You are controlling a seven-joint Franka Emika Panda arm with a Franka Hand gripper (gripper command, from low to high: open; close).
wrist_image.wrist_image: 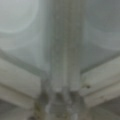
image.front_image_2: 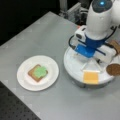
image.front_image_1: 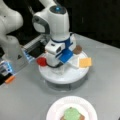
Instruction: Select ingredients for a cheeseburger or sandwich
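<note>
Open table (image.front_image_2: pixel 37 32) around plate (image.front_image_2: pixel 25 75); arm (image.front_image_2: pixel 98 22) crowds turntable (image.front_image_2: pixel 72 67).

1. The arm (image.front_image_2: pixel 100 22) is white with a blue block at the wrist and a blue light on top.
2. The round tray (image.front_image_1: pixel 63 73) is white.
3. The cheese square (image.front_image_2: pixel 91 77) is yellow-orange.
4. The tomato disc (image.front_image_1: pixel 41 61) is red.
5. The patty (image.front_image_2: pixel 113 69) is dark brown.
6. The plate (image.front_image_2: pixel 25 78) is white; on it a tan-brown bread square (image.front_image_2: pixel 32 73) carries a green lettuce piece (image.front_image_2: pixel 40 71).
7. The table (image.front_image_2: pixel 37 32) is grey.
</note>
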